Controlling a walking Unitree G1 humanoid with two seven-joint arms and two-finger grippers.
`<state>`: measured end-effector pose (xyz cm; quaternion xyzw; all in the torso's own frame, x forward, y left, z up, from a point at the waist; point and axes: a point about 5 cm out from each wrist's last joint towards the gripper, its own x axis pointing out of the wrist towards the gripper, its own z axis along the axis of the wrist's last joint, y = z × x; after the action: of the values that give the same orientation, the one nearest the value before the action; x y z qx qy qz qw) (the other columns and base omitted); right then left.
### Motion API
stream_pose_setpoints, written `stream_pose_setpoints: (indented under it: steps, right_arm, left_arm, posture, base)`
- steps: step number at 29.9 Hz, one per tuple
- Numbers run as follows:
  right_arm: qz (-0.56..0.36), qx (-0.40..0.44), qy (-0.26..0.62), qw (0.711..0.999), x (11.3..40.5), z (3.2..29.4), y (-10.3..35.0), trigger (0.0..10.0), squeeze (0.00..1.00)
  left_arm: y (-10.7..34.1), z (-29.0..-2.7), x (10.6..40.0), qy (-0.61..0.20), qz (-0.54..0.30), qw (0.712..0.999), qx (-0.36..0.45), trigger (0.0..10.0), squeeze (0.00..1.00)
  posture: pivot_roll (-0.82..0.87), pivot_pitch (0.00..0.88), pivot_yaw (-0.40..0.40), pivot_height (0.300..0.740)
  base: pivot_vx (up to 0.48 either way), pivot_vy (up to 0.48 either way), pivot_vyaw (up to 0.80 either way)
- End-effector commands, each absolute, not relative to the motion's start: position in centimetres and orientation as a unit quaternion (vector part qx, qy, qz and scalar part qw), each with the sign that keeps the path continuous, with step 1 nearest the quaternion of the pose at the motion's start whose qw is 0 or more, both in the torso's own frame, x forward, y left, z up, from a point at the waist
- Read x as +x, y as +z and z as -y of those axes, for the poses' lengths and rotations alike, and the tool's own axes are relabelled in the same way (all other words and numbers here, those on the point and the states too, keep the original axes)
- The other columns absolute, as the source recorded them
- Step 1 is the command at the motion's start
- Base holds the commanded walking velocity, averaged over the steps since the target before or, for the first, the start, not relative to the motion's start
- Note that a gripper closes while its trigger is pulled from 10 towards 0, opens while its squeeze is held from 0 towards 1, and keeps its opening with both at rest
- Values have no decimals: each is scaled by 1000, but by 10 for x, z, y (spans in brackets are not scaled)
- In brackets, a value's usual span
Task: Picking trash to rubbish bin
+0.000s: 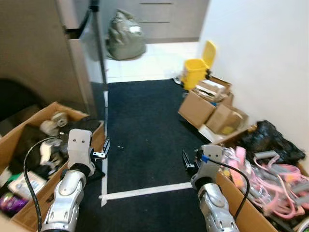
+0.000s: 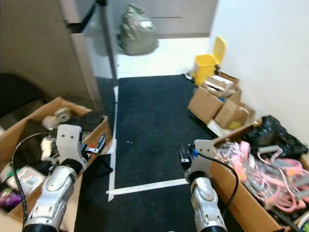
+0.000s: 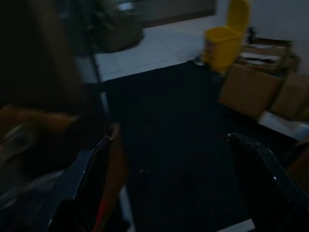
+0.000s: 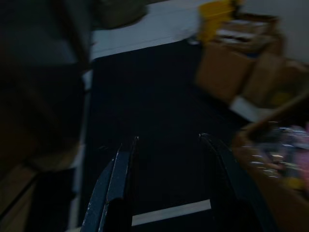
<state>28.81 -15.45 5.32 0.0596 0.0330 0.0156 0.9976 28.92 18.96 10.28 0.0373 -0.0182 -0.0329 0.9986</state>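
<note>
On the near left, a cardboard box [image 1: 29,126] holds clutter. The left gripper [image 1: 103,151] hangs beside it with fingers apart. The right gripper [image 4: 166,169] is over the black carpet [image 1: 145,125], fingers apart too. The yellow rubbish bin [image 1: 197,70] stands far right with its lid up.
</note>
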Motion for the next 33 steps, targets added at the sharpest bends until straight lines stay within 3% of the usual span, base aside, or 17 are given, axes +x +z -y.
stream_pose_setpoints:
  steps: [1, 33]
  right_arm:
    - [-40, 62, 10, 997, 286, 157, 50, 10000, 0]
    - [-52, 59, 6, 997, 282, 158, 46, 10000, 0]
  left_arm:
    - [97, -188, 287, -36, 5, 998, 44, 10000, 0]
    - [95, -188, 286, -46, -1, 997, 54, 10000, 0]
  posture:
    - [-28, 71, 9, 740]
    - [-26, 58, -2, 740]
  base:
    - [0, 0, -800]
    - [0, 0, -800]
